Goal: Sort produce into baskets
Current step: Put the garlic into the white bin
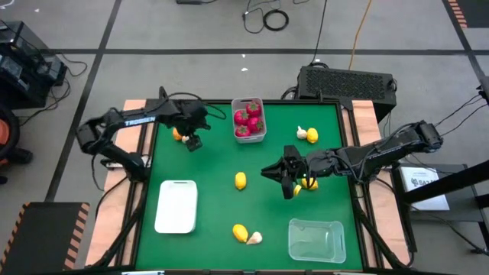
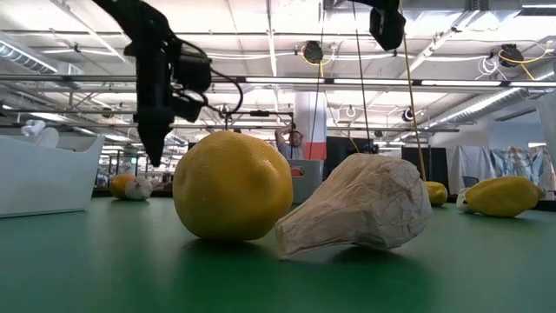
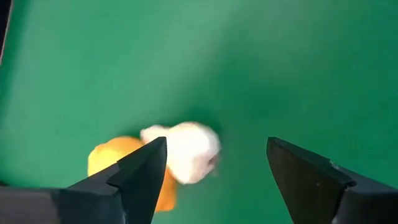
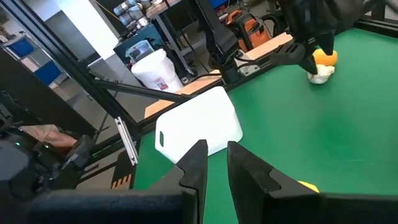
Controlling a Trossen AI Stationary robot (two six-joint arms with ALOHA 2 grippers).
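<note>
My left gripper (image 1: 191,141) (image 3: 214,162) is open and hangs over a whitish garlic bulb (image 3: 186,152) and an orange-yellow lemon (image 3: 115,163) that lie side by side on the green table at its far left (image 1: 178,134). It touches neither. My right gripper (image 1: 285,182) (image 4: 216,163) is nearly shut and empty above the table's middle right, beside a lemon (image 1: 309,183). The grey-white bin (image 1: 260,134) holds several red pieces (image 1: 246,118). The white tray (image 1: 176,206) and the clear tub (image 1: 315,239) stand near the front.
A lone lemon (image 1: 241,180) lies mid-table. A lemon (image 1: 239,231) and a garlic bulb (image 1: 255,238) lie at the front and fill the low view (image 2: 230,187). Another garlic bulb (image 1: 301,131) and lemon (image 1: 312,136) lie at the far right.
</note>
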